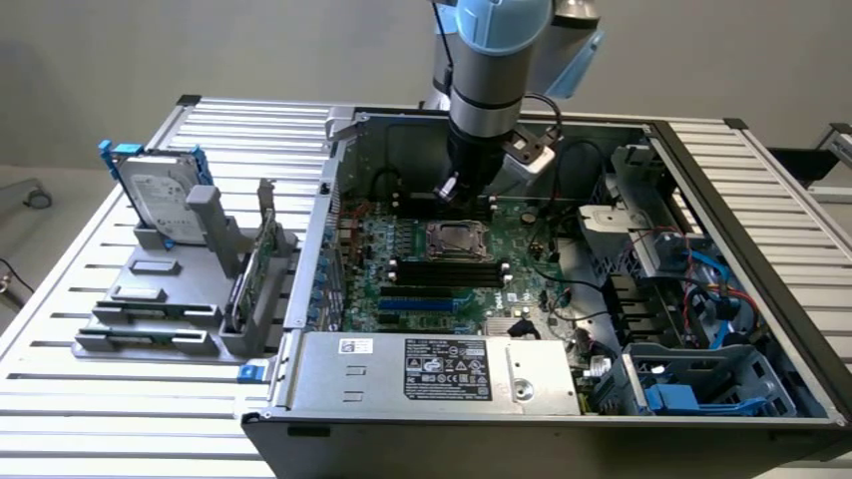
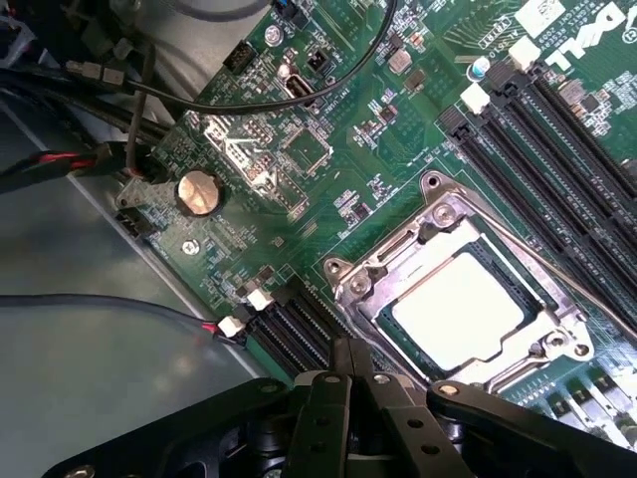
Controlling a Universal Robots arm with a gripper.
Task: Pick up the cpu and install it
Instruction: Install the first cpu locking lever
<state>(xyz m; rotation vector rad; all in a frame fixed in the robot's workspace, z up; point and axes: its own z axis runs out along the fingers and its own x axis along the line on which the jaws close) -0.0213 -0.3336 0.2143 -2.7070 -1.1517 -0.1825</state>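
Your gripper point(image 2: 350, 360) is pinched closed, empty. Just ahead of its fingertips, the cpu point(image 2: 464, 305) lies flat in the socket point(image 2: 435, 231), metal face up; square, no long axis.

Slatted metal table point(image 1: 120, 399) — carries open computer case point(image 1: 533, 424), grey rack point(image 1: 160, 319).

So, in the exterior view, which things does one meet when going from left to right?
Silver hard drive with blue side rails → grey plastic parts holder → green motherboard with the metal-framed cpu socket → blue plastic drive caddy.
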